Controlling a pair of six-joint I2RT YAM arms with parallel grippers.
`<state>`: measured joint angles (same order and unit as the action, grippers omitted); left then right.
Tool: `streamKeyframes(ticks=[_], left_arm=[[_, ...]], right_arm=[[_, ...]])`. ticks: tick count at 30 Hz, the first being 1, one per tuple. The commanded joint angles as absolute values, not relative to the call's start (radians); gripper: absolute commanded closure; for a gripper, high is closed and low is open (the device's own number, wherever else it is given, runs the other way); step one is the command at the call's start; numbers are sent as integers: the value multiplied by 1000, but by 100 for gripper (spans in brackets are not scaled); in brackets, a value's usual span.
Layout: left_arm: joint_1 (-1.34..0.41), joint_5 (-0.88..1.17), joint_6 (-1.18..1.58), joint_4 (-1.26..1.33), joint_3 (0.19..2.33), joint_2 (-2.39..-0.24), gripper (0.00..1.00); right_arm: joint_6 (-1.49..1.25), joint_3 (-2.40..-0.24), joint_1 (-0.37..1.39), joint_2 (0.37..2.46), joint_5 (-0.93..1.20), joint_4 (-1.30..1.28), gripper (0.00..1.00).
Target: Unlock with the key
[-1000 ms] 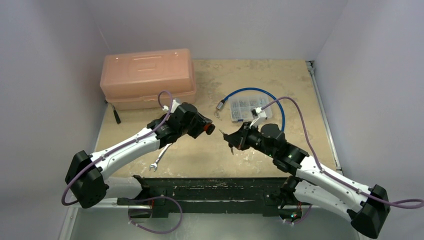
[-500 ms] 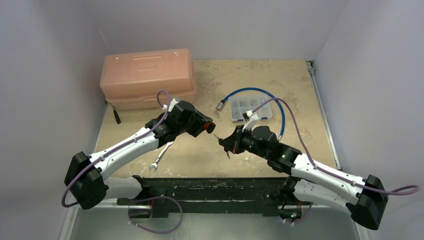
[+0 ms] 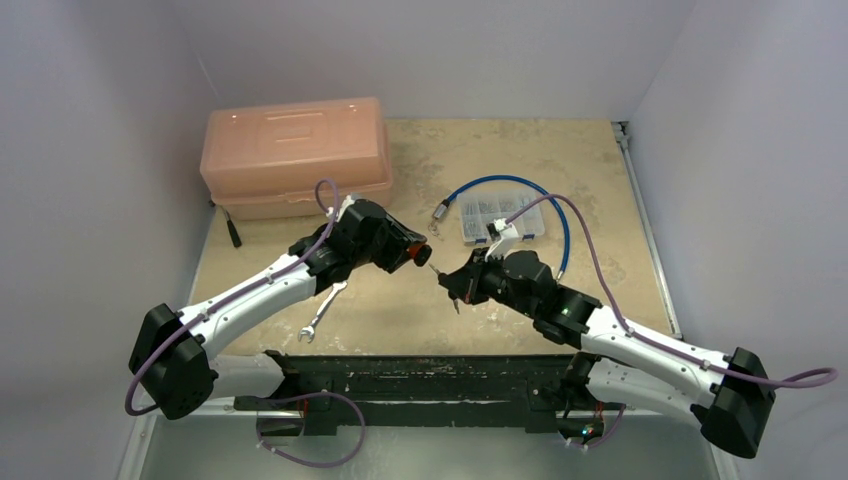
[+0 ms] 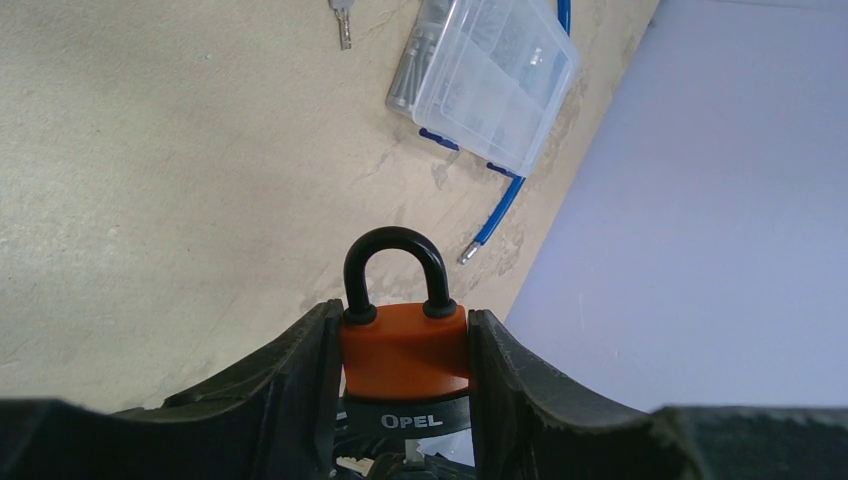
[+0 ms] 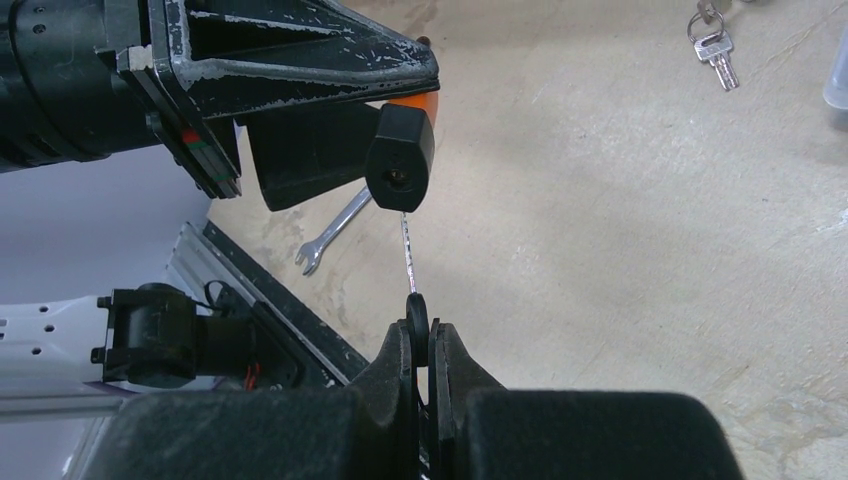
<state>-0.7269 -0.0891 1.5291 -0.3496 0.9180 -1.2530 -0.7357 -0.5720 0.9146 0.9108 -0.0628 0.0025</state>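
From above, my left pincer (image 3: pixel 412 253) is clenched on the padlock (image 3: pixel 421 257) and holds it in the air over the counter (image 3: pixel 560 150), its black end turned toward my right arm. My right pincer (image 3: pixel 452 282) is clenched on the key (image 3: pixel 436 272), whose point reaches across the small gap to the lock. From the left wrist, the orange body sits squarely between my two fingers (image 4: pixel 300 370), shackle (image 4: pixel 395 250) closed and pointing away from me. The grip looks firm and centred, so I judge this arm should simply stay rigid and act as a vice. From the right wrist, the key's round head is pinched between my fingertips and the thin blade runs straight up to the lock's black face. Its tip meets the lower edge of that face, just beneath the keyhole (image 5: pixel 398 180), and I cannot tell whether it touches. To do this well, I think I should lift the tip a little until it sits over the hole. Then I should bring the blade's axis in line with the lock body and roll my wrist to match the slot, whose direction I cannot read here. The push should be slow and straight, with no turning before the blade is fully seated, since a pinched head can slip or twist.
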Motion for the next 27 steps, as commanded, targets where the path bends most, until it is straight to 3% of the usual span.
streamKeyframes(ticks=[1,27], left_arm=[[-719,-64,1516,-256,915,-1238,100],[-719,-49,1508,-243,907,-1235,100]], right_arm=[[-717,-623,919,913,-93,55,100],[-713,-647,919,980,-116,97,100]])
